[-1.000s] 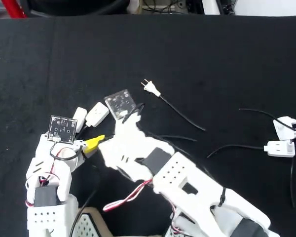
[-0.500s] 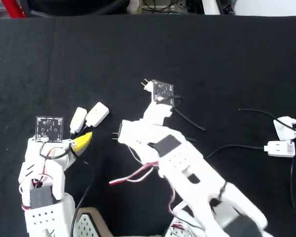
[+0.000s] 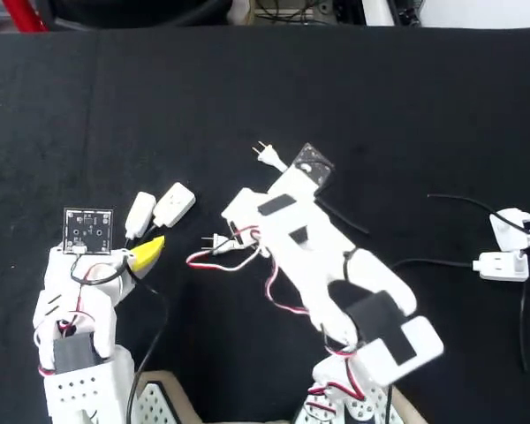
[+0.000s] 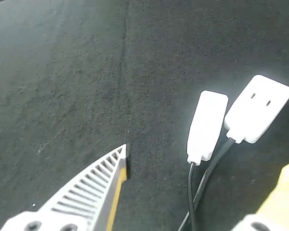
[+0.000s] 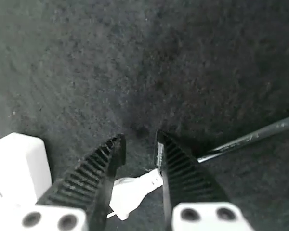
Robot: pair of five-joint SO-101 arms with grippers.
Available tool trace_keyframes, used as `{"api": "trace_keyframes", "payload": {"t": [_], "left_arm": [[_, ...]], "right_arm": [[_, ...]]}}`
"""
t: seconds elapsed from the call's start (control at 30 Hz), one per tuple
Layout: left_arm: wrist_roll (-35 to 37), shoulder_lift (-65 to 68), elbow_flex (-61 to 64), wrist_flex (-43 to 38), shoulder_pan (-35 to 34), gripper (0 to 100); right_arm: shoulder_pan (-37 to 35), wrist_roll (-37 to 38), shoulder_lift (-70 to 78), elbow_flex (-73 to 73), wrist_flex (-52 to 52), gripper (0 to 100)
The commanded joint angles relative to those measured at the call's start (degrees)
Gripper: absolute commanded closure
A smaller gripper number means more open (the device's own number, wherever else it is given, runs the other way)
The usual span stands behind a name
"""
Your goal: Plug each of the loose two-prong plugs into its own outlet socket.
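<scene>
Between the narrowly parted jaws of your right claw [image 5: 138, 139], a white two-prong plug [image 5: 132, 190] is lying on the black cloth [image 5: 135, 57], its black cable [image 5: 250, 139] trailing out past one finger. Your left claw [image 4: 205, 158] is hanging wide apart, with a slim socket [image 4: 207, 126] and a broader socket [image 4: 257, 108] lying just ahead, side by side.

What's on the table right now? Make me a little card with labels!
table: black cloth
left end effector: open, near slim white socket and wide white socket
right end effector: open, fingers either side of white plug
second plug: loose beside the right arm
plugged in: neither plug yet
</scene>
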Motion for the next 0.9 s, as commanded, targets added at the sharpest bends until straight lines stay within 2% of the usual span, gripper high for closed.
{"api": "trace_keyframes", "payload": {"t": [0.0,0.23,0.5,0.7,0.87], "left_arm": [[-0.44,-0.35,0.4,-0.18,-0.57,54],[-0.44,-0.35,0.4,-0.18,-0.57,54],[-0.44,-0.35,0.4,-0.18,-0.57,54],[-0.44,-0.35,0.4,-0.18,-0.57,54],[-0.44,-0.35,0.4,-0.18,-0.57,54]], "right_arm": [[0.62,-0.88,1.71,-3.74,1.05,90.0],[0.44,-0.79,8.13,-8.57,4.57,90.0],[-5.36,1.58,14.64,-16.66,14.33,90.0],[-5.8,5.1,14.99,-26.15,29.36,90.0],[-2.73,9.49,12.79,-32.13,40.44,90.0]]}}
